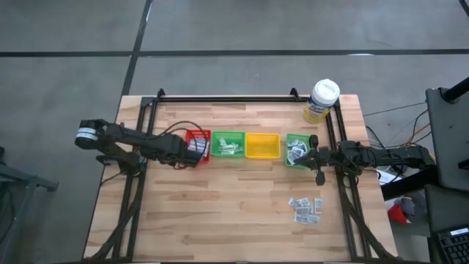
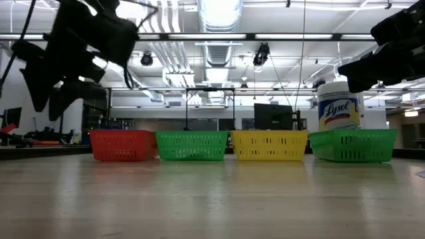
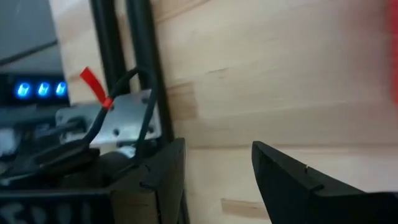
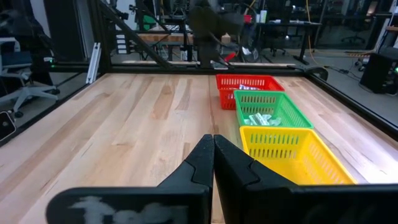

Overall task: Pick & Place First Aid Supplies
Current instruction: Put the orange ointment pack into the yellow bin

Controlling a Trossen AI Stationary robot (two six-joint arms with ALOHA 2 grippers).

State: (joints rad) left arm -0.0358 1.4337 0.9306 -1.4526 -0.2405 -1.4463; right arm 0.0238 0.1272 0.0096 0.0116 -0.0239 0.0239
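Nearest the front edge, well short of the tray row, a small cluster of packets [image 1: 306,210] is left loose on the table. By the row's right end, the right gripper [image 1: 319,177] is seen pressed shut and empty. Packets already lie in the red tray and both green trays. At the red tray [image 1: 198,147], the left gripper [image 1: 196,149] is partly open, empty. A drop appears finished; a reach to the cluster is judged next.

You look straight down on the whole surface [image 1: 220,213] from above. A level camera at its near edge shares the row of trays [image 2: 192,145] with the right wrist camera.
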